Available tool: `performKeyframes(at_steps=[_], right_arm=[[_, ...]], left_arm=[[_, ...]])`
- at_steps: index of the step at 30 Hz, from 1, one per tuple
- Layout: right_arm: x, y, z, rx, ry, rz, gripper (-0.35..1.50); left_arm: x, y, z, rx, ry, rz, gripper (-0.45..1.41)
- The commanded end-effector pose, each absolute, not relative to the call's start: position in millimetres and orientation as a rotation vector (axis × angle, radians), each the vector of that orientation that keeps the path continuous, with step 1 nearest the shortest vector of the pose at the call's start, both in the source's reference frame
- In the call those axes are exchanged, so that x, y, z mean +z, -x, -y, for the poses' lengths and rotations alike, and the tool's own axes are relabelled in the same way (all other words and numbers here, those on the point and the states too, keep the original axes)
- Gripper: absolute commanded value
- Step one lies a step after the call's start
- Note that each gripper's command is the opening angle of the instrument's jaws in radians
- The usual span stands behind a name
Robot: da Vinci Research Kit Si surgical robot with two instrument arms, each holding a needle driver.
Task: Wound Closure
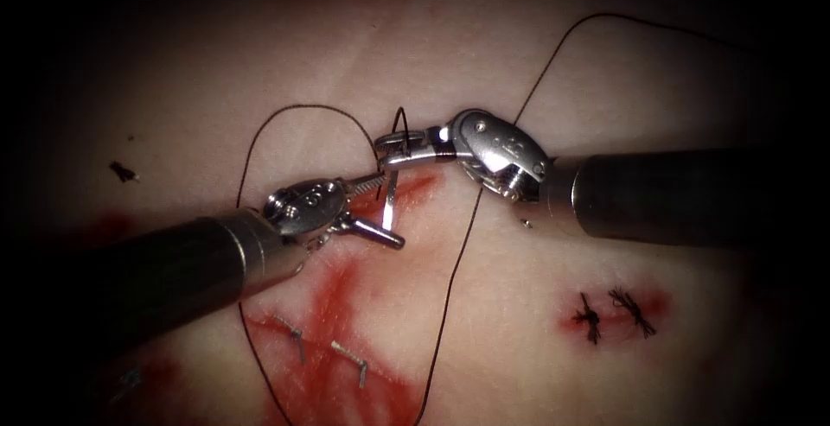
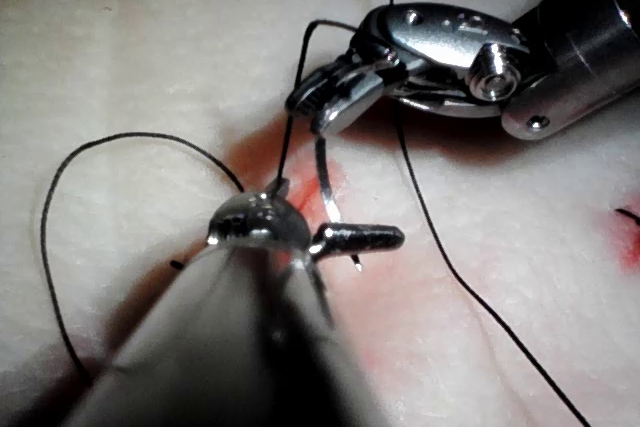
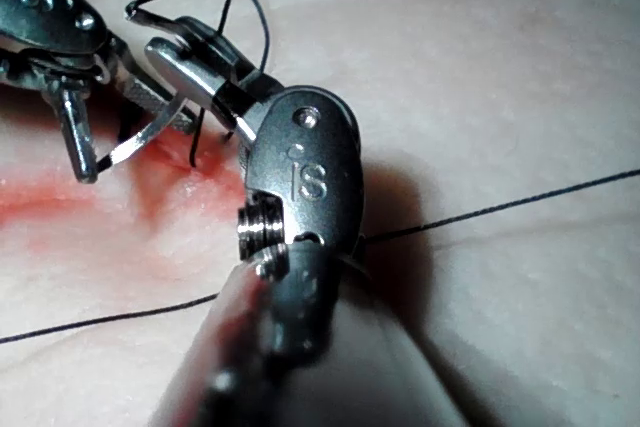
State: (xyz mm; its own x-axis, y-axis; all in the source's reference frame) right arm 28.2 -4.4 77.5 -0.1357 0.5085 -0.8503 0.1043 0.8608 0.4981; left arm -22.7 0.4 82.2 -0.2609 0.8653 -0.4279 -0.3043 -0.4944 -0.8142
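Your right tool (image 1: 399, 148) grips the needle (image 1: 391, 204) near its upper end above the tissue (image 1: 519, 322); your left tool (image 1: 376, 210) has its jaws open around the needle, empty.

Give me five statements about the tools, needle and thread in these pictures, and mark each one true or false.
1. The right tool grips the needle near one end. True.
2. The left tool is shut on the tissue. False: its jaws stand open, one on each side of the needle, holding nothing.
3. Finished stitches lie to the right of both tools in the endoscope view. True.
4. The needle is buried deep in the tissue. False: its whole curve shows above the surface, hanging from the right tool.
5. The thread is cut short and lies only beside the stitches. False: it runs in long loops across the tissue and past the tools.
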Motion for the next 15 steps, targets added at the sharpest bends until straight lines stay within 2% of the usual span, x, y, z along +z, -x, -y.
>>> performKeyframes(at_steps=[1,2,3,4,6,7,14,15], right_arm=[[78.0,-28.9,4.8,0.37,-0.481,-1.691,-0.35],[78.0,-28.9,4.8,0.37,-0.481,-1.691,-0.35],[78.0,-28.9,4.8,0.37,-0.482,-1.692,-0.35],[78.0,-28.9,4.8,0.37,-0.482,-1.692,-0.35],[78.0,-28.9,4.7,0.373,-0.48,-1.691,-0.35],[77.9,-28.9,4.7,0.377,-0.478,-1.692,-0.35],[77.9,-29.1,4.7,0.397,-0.46,-1.682,-0.35],[77.9,-29.2,4.7,0.429,-0.431,-1.666,0.09]], left_arm=[[82.8,23.2,-0.6,1.855,1.161,0.773,0.79],[83.0,23.2,-0.6,1.803,1.155,0.803,0.66],[83.1,23.2,-0.6,1.788,1.149,0.813,0.61],[83.2,23.1,-0.6,1.75,1.121,0.844,0.31],[83.4,23.0,-0.4,1.713,1.091,0.868,-0.08],[83.6,22.9,0.0,1.654,1.027,0.906,-0.45],[83.8,22.8,0.0,1.605,0.971,0.943,-0.45],[83.9,22.8,-0.1,1.603,0.97,0.931,-0.45]])
